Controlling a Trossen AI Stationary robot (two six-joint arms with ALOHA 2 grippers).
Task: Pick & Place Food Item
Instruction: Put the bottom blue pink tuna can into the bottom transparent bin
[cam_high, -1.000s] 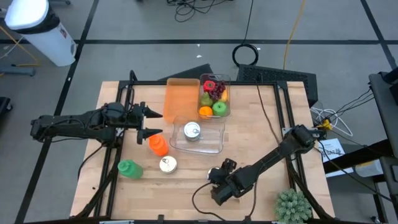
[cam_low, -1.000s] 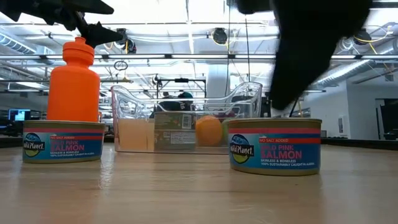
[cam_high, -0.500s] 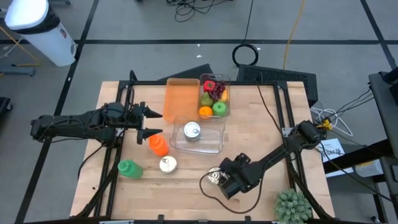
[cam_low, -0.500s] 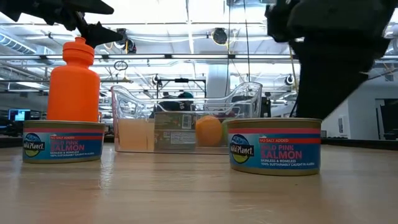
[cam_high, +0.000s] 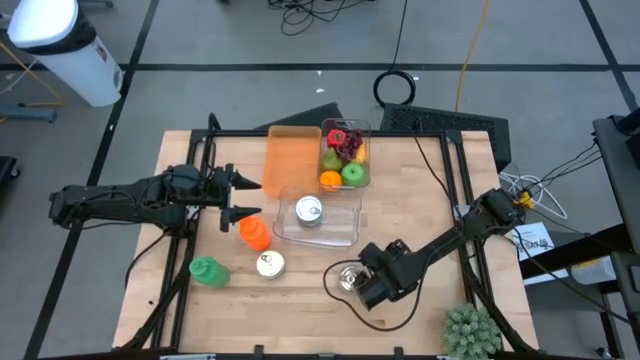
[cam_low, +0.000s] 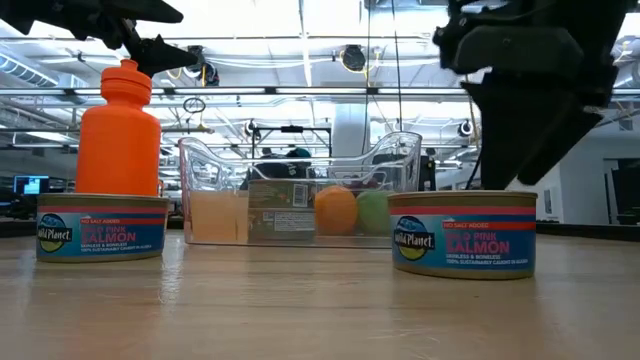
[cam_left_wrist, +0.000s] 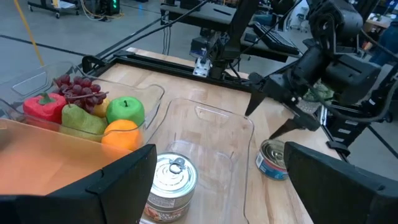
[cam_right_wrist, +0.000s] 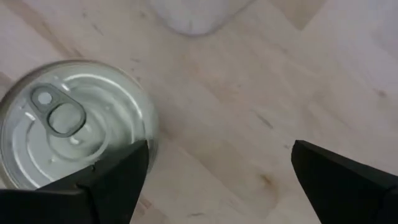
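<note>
Grey floor (cam_high: 230, 40) all around the wooden table (cam_high: 420, 200), dark seams crossing it. A white bin (cam_high: 62, 50) stands off one corner, cables (cam_high: 320, 12) snake beyond, and ceiling lights (cam_low: 300, 25) glare over distant desks.

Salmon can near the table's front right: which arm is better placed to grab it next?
Right. The right gripper hangs open directly beside the salmon can, one finger already at its rim. The left gripper waits open across the table, near the orange bottle.

1 can (cam_high: 309, 211) in tray (cam_high: 345, 236); 2 cans (cam_high: 269, 264) (cam_high: 348, 279) on table (cam_high: 420, 200) before tray.
</note>
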